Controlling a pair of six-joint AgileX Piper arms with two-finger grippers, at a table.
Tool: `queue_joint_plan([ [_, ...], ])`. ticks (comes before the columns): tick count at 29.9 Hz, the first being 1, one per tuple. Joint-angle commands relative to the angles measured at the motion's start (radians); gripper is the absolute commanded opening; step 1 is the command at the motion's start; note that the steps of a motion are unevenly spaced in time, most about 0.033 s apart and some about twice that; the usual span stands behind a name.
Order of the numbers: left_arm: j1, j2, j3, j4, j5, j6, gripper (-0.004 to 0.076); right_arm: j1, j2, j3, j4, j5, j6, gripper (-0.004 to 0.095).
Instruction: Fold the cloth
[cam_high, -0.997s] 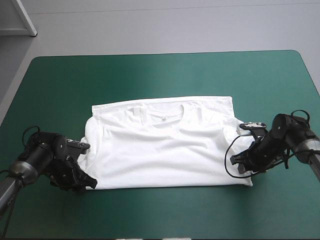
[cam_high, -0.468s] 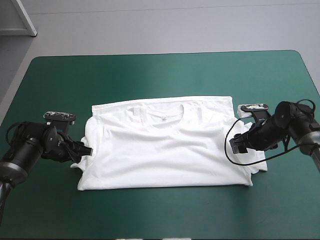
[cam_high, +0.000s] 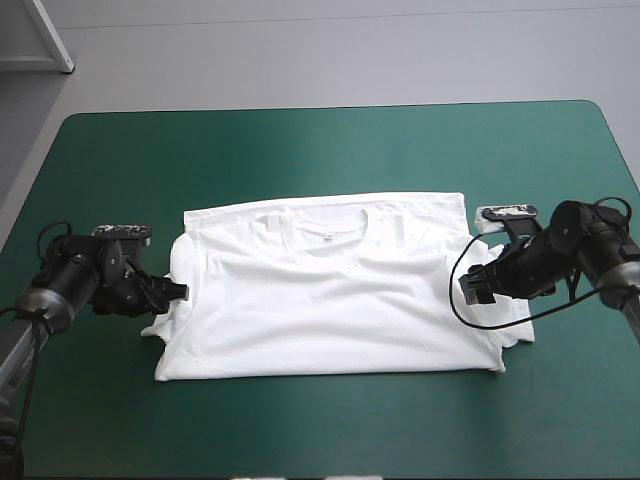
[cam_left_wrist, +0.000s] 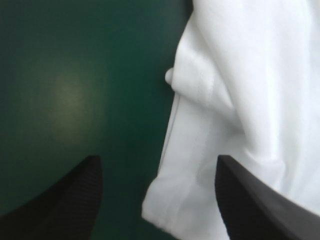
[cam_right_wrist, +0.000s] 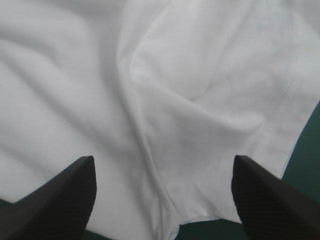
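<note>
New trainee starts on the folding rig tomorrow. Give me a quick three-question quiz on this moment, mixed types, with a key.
1. True or false: the left gripper and the right gripper both have their fingers standing apart.
2. The T-shirt is: A) a crumpled heap; B) lying flat, collar toward the table's far edge; C) lifted off the teal-green cover.
3. Short answer: which gripper has about as much bare cover as white cloth ahead of it?

Key: 1 true; 2 B; 3 the left gripper. The right one sees almost only cloth.
</note>
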Motion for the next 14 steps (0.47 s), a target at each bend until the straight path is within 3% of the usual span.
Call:
queue_joint_plan([
  [1,-0.003,0.032,-0.019,-0.014,-0.024,-0.004,0.0479,-0.005,-0.034,-0.031,0.01,-0.017,-0.003,0.0714],
  [7,-0.003,0.1,-0.018,-0.02,-0.026,-0.014,0.0453,-0.005,-0.034,-0.031,0.002,-0.029,-0.003,0.0714],
  [14,-0.003,0.108,0.086,-0.05,-0.082,-0.036,0.0312,-0.005,-0.034,-0.031,0.002,-0.06,-0.007,0.0714],
])
